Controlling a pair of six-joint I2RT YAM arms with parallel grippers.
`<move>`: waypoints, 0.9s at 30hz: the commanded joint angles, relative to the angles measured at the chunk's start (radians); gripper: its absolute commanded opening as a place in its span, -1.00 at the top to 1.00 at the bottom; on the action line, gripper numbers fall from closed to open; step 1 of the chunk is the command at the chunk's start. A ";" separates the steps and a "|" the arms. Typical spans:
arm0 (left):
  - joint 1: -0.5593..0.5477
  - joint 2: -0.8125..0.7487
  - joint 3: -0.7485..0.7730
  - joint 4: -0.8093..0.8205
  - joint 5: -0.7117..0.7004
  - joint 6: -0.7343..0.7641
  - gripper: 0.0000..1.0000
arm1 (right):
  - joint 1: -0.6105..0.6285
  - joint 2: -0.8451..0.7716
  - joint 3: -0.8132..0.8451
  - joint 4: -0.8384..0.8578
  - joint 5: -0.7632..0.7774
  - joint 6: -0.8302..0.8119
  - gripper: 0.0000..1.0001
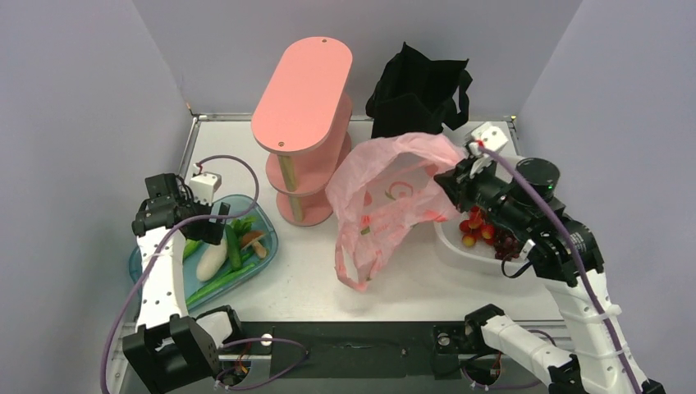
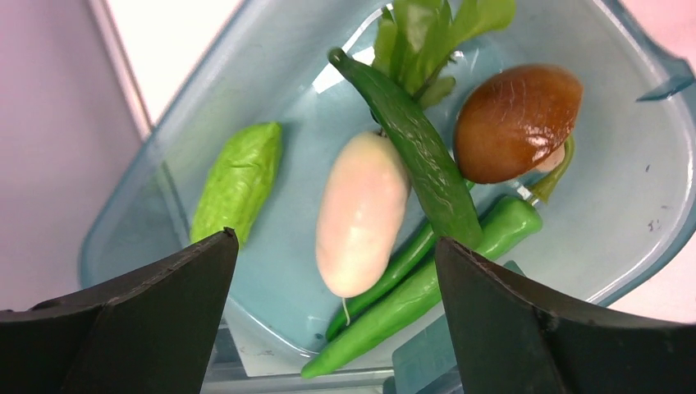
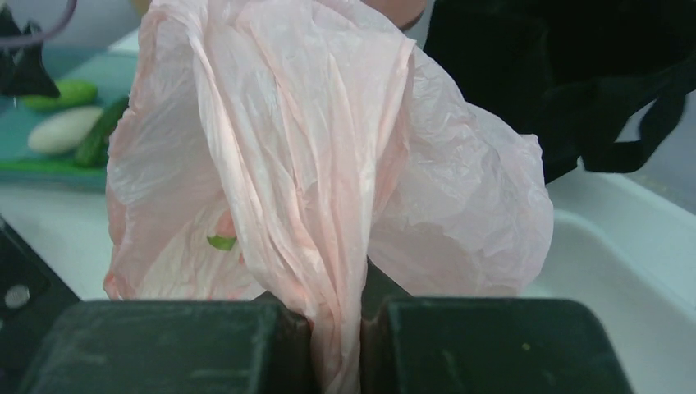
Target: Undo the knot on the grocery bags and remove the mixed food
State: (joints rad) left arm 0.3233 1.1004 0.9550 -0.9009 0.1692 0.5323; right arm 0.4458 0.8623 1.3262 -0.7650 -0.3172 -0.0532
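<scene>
Pink bag point(image 1: 386, 205) hangs over the middle of the tabletop, a gathered fold pinched in my right gripper point(image 3: 336, 328), jaws pressed together on the plastic. My left gripper point(image 2: 336, 246) stands spread wide above the blue tray point(image 2: 624, 189) by the tabletop's left edge, holding nothing, the white vegetable point(image 2: 361, 213) lying in the tray beside the leafy greens point(image 2: 427, 33). Black tote point(image 1: 414, 90) sits at the back edge, right of centre, small red and yellow fruits point(image 1: 476, 226) in the white bowl point(image 1: 450, 244) by the right edge.

Lighting: bright, even, overhead. Shadows: soft, faint, under pink bag point(image 1: 386, 197). Glare: white highlights on mushroom point(image 2: 517, 123), blue tray point(image 2: 640, 189). Focus: top view sharp; 2 wrist views soft in near foreground.
</scene>
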 commanded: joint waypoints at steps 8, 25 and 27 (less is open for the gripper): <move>-0.014 0.025 0.268 0.092 -0.064 -0.130 -0.89 | -0.405 0.165 0.393 0.205 -0.118 0.307 1.00; -0.249 -0.078 0.424 0.290 -0.187 -0.267 -0.85 | -0.709 0.384 0.406 0.549 0.793 0.651 1.00; -0.280 -0.084 0.440 0.309 -0.212 -0.275 -0.87 | -0.666 0.441 0.459 0.467 0.978 0.644 1.00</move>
State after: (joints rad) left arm 0.1001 1.0470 1.3331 -0.6979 0.0471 0.2882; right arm -0.2882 1.2442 1.7153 -0.2798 0.2047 0.5678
